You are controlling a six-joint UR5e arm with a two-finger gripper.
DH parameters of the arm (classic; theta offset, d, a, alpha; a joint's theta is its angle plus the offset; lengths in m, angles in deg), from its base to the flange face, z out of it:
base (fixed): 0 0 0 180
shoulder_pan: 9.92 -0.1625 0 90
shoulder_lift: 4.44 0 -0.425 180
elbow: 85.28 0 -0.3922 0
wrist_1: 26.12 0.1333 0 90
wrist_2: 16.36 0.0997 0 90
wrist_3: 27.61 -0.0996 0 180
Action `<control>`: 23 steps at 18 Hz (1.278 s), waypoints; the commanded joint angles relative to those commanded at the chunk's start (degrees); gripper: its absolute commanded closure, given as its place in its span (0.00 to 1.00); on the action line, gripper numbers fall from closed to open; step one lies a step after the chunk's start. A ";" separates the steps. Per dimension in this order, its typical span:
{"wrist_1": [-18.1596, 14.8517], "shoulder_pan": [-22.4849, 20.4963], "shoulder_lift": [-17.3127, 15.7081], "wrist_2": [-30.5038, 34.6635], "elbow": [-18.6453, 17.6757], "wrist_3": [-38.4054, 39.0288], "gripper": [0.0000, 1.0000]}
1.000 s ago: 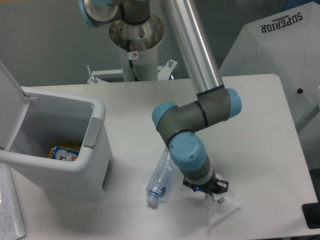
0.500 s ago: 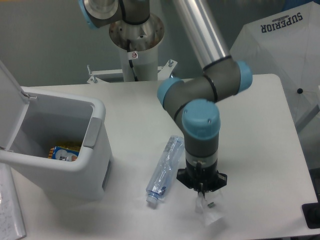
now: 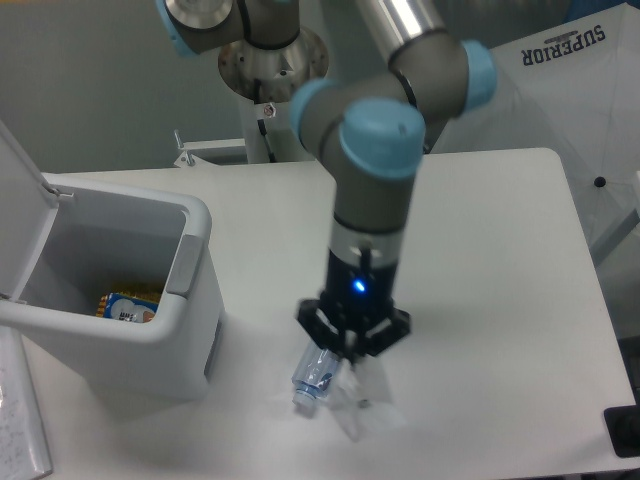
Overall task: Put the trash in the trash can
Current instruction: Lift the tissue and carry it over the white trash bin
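1. While the arm points down at a slant, the pincer point(image 3: 354, 362) pinches the top of the wrapper point(image 3: 362, 408), which hangs below it over the table point(image 3: 500, 260).
2. The bottle point(image 3: 316, 371) lies on the table, just left of the wrapper and partly hidden behind the pincer.
3. The bin point(image 3: 190, 290) stands at the left with its lid point(image 3: 18, 205) up.
4. A packet point(image 3: 128, 304) lies inside the bin.

Bottle point(image 3: 318, 375) mostly behind hand point(image 3: 352, 352)
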 joint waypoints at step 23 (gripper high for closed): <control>0.00 15.39 -16.01 -5.02 -14.33 3.87 0.00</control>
